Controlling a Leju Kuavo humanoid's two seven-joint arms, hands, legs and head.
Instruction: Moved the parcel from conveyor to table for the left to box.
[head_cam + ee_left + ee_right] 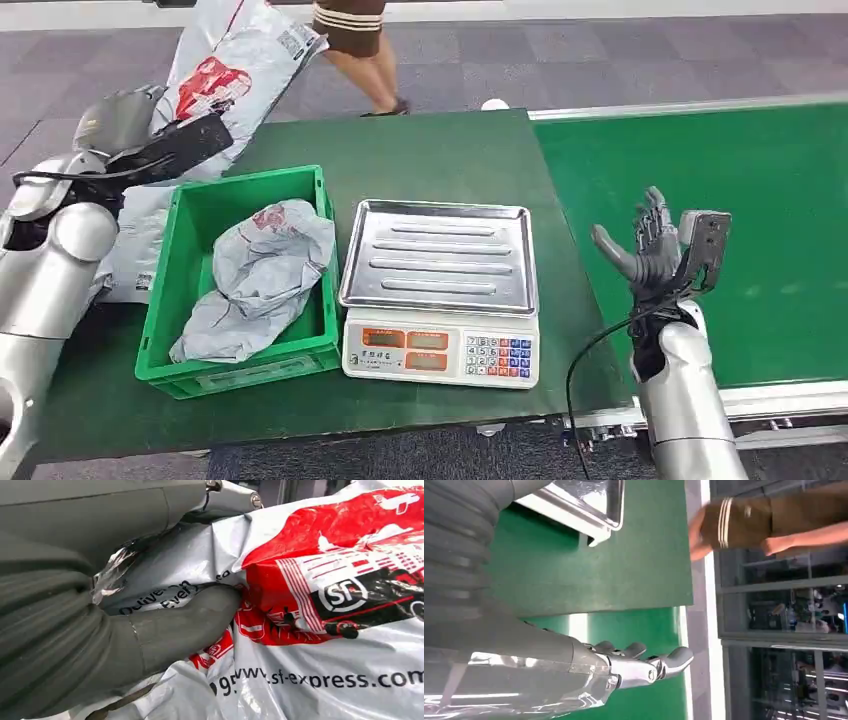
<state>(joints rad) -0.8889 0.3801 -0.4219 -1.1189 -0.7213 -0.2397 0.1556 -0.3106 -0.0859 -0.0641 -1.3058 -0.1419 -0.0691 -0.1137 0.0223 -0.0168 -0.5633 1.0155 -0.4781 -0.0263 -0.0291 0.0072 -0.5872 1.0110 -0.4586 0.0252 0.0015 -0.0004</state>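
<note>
Left hand (120,125) fingers grasping parcel (235,60) at upper left of frame, its long axis hanging diagonally above crate (160,330), lower centre-left. Right hand (650,245) released, far right.

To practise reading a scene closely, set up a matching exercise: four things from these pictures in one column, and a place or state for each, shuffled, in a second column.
Things:
1. left hand
2. right hand
3. crumpled grey bag
4. scale

States:
A. lies in the green crate
B. open, above the conveyor belt
C. tray bare, beside the crate
D. holds the SF Express parcel

Pairs: 1-D, 2-B, 3-A, 4-C
</note>
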